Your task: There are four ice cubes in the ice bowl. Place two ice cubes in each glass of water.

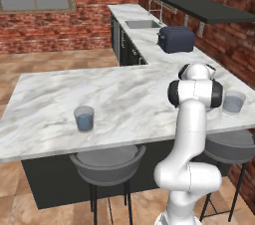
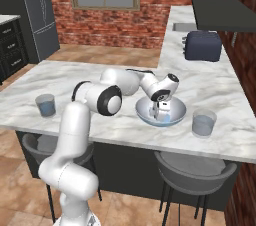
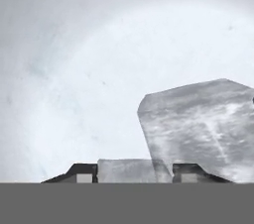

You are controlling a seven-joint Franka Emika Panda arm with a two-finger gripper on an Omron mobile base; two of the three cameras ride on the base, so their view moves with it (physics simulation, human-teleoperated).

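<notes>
The ice bowl point(image 2: 176, 113), pale and shallow, sits on the marble counter point(image 2: 100, 77) between the two glasses of water. My gripper point(image 2: 159, 112) reaches straight down into it. In the hand view the two fingertips point(image 3: 84, 173) flank a small whitish ice cube point(image 3: 126, 170) that fills the gap between them, so the gripper point(image 3: 134, 173) is shut on it. A second ice cube point(image 3: 198, 129) lies close by on the right, partly overlapping the held one. One glass of water point(image 1: 83, 118) point(image 2: 45, 105) stands at the left, the other point(image 1: 233, 102) point(image 2: 204, 123) at the right of the bowl.
A dark toaster point(image 1: 176, 39) point(image 2: 202, 46) stands farther back on the counter's side wing, with a sink point(image 1: 142, 24) beyond it under a dark shelf point(image 1: 209, 7). Grey stools point(image 1: 107, 162) point(image 2: 195, 172) sit below the counter's front edge. A fridge point(image 2: 35, 15) is at far left.
</notes>
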